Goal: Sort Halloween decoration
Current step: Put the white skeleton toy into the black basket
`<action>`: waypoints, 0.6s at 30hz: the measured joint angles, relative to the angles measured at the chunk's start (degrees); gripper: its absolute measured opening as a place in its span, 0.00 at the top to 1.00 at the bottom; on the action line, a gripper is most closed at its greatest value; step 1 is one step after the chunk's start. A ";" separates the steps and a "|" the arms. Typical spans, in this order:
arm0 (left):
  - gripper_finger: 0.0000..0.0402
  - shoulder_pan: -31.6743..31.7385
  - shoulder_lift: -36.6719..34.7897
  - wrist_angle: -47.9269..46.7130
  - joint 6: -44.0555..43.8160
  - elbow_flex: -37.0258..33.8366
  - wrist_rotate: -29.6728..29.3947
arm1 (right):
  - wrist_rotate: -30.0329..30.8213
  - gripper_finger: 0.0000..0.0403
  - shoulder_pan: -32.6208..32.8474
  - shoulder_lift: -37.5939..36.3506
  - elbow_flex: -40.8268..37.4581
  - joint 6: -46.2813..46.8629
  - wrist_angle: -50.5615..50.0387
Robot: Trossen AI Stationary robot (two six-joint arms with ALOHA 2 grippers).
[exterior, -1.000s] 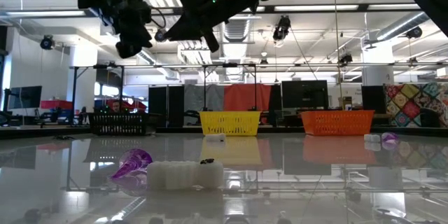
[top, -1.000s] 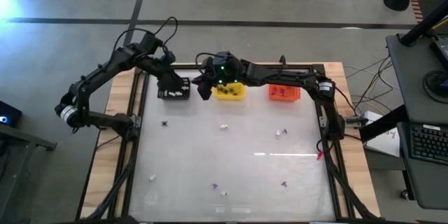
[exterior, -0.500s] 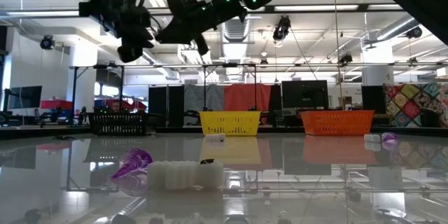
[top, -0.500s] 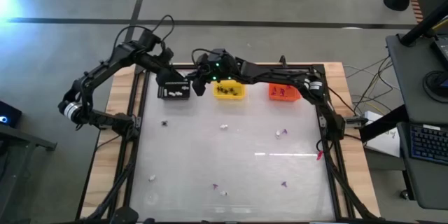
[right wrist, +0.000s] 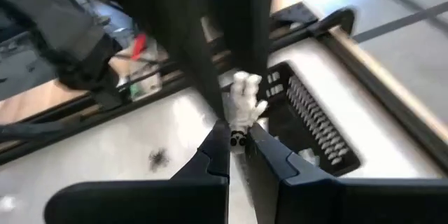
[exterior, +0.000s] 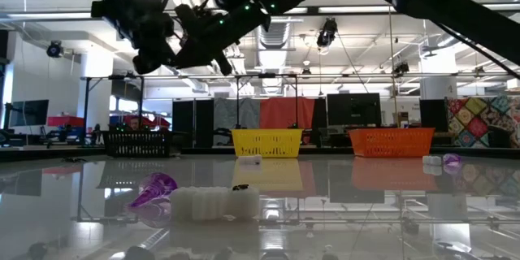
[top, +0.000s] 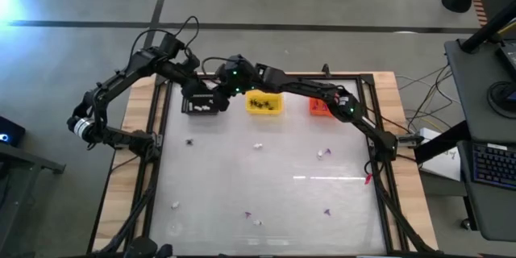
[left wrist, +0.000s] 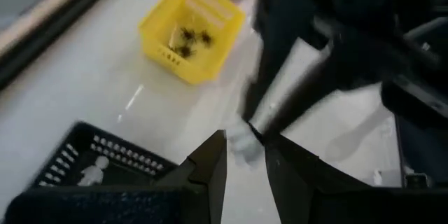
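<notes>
My right gripper (top: 219,89) reaches across the far side of the table to the black basket (top: 201,103) and is shut on a small white trinket (right wrist: 243,101). My left gripper (top: 193,87) hovers over the same basket's far side, open and empty (left wrist: 245,175). The black basket holds white bits (left wrist: 94,171). The yellow basket (top: 264,105) holds black spiders (left wrist: 187,40). The orange basket (top: 326,106) stands to its right. Loose on the table are a spider (top: 189,140), white bits (top: 258,145) and purple bits (top: 248,214). My right gripper pinches the white trinket between its two fingertips at the trinket's near end (right wrist: 239,134). The rest of the trinket sticks out past the fingertips. It is lifted clear, in the air beside the black basket's rim (right wrist: 308,119).
The three baskets stand in a row along the table's far edge. More trinkets lie at the right (top: 322,153) and near the front edge (top: 326,211). In the low view a purple bit (exterior: 154,191) and white bits (exterior: 215,203) lie close to the camera. The two arms are close together.
My right gripper has gone toward the table's left edge, from over the yellow basket to beside the black basket, staying up in the air. My left gripper has drawn back a little toward the far edge.
</notes>
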 joint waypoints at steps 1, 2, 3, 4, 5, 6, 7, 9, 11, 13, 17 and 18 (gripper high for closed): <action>0.80 0.31 -0.01 0.71 0.19 0.03 0.30 | -0.66 0.97 0.05 -0.12 -0.08 0.03 -0.30; 0.80 0.49 -0.02 1.37 0.28 0.09 0.93 | -0.74 0.97 0.16 -0.21 -0.09 0.00 -0.60; 0.80 0.62 -0.07 1.49 0.24 0.09 1.41 | -0.77 0.97 0.20 -0.32 -0.09 0.01 -0.68; 0.80 0.84 -0.07 1.72 0.17 0.09 1.80 | -0.78 0.97 0.25 -0.43 -0.09 0.01 -0.65; 0.80 0.98 -0.09 2.25 -0.02 0.09 1.89 | -0.79 0.97 0.25 -0.45 -0.09 -0.01 -0.45; 0.80 1.04 -0.03 2.39 -0.25 0.09 1.88 | -0.77 0.97 0.21 -0.45 -0.09 -0.01 -0.19; 0.80 1.07 0.10 2.37 -0.35 0.09 1.87 | -0.74 0.97 0.17 -0.45 -0.09 -0.01 0.03; 0.80 1.13 0.45 2.22 -0.39 0.09 1.71 | -0.66 0.97 0.10 -0.45 -0.09 -0.69 0.06; 0.80 1.13 0.68 1.97 -0.42 0.09 1.68 | -0.66 0.97 -0.10 -0.45 -0.09 -1.11 0.25; 0.80 1.13 0.97 1.85 -0.42 0.11 1.79 | -0.60 0.97 -0.28 -0.45 -0.09 -1.00 0.34; 0.80 1.20 1.31 0.73 -0.42 0.11 1.76 | -0.49 0.97 -0.77 -0.45 -0.09 -0.88 -0.49; 0.80 1.26 1.31 0.37 -0.40 0.11 1.81 | -0.50 0.97 -0.84 -0.45 -0.09 -0.90 -0.69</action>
